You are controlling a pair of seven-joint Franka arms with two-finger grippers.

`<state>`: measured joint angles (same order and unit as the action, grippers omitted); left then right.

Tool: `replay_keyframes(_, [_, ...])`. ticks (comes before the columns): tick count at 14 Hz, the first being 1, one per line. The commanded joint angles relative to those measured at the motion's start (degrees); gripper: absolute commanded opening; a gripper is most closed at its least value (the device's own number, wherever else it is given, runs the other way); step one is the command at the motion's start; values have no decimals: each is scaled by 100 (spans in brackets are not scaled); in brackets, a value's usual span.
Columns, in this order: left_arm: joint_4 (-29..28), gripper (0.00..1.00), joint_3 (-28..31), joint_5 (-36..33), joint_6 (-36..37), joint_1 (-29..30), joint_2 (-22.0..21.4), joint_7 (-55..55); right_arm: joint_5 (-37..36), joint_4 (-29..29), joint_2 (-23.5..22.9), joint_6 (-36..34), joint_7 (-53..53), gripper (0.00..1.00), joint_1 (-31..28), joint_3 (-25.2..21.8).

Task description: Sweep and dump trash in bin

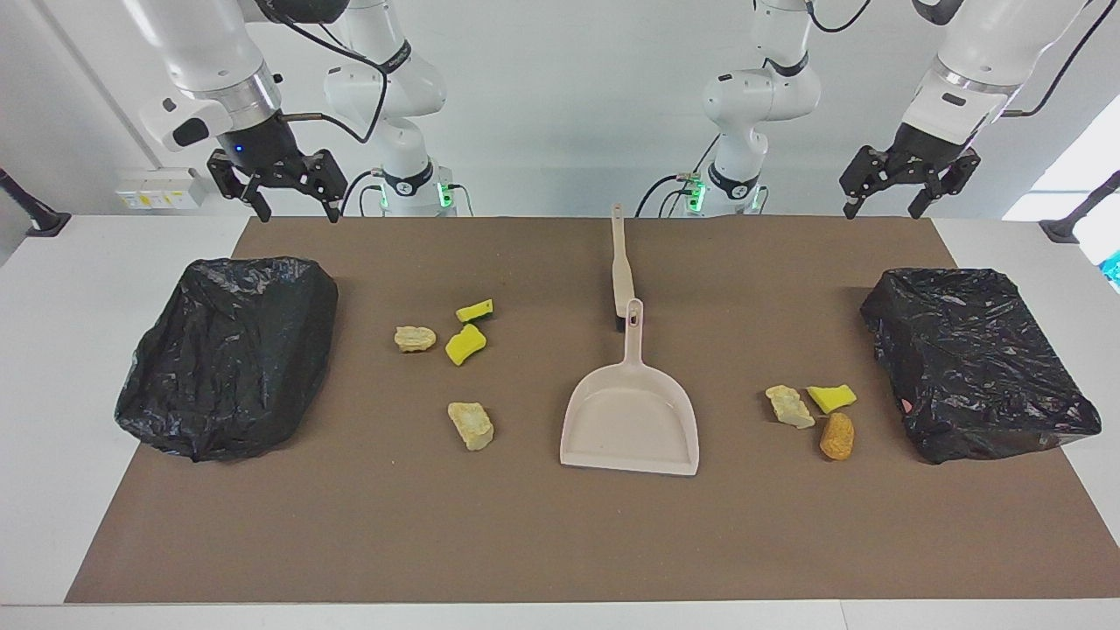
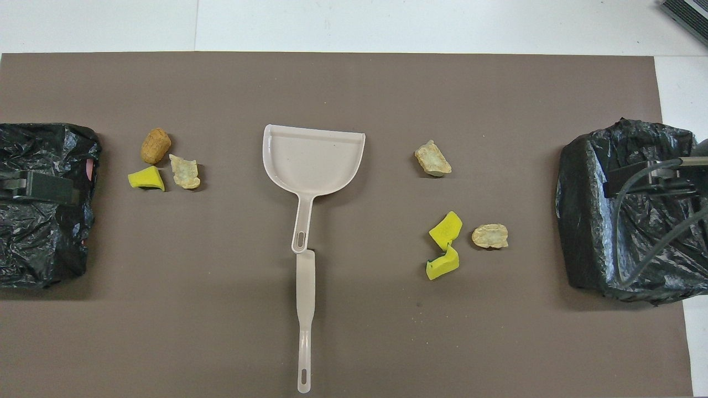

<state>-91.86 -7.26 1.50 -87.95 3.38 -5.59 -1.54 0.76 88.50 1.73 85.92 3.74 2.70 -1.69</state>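
The trash lies in two groups on the brown mat. Toward the right arm's end are two yellow sponge wedges (image 1: 465,344) (image 1: 475,310) and two beige chunks (image 1: 415,338) (image 1: 471,425). Toward the left arm's end are a beige chunk (image 1: 789,406), a yellow wedge (image 1: 831,397) and an orange lump (image 1: 837,436). A black-bagged bin (image 1: 232,354) stands at the right arm's end, and another bin (image 1: 976,363) at the left arm's end. My right gripper (image 1: 296,210) and left gripper (image 1: 884,210) are open and empty. Both hang high over the mat.
A beige dustpan (image 1: 630,420) lies mid-mat, with its handle pointing toward the robots. A beige brush (image 1: 621,271) lies in line with it, nearer to the robots, its head at the dustpan's handle. The brown mat (image 1: 525,542) covers most of the white table.
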Motion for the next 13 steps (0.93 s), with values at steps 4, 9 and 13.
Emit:
replay_keyframes(4, [-60, 100, -21, 52, 6, 67, -82, 22, 82, 264, 214, 101, 118, 100, -6, 11])
replay_keyframes(9, [-60, 100, -21, 52, 6, 67, -82, 22, 73, 352, 258, 109, 118, 100, 2, 11])
replay_keyframes(13, [-104, 100, -21, 52, 67, 58, -100, -4, 109, 352, 258, 180, 162, 100, 81, 19])
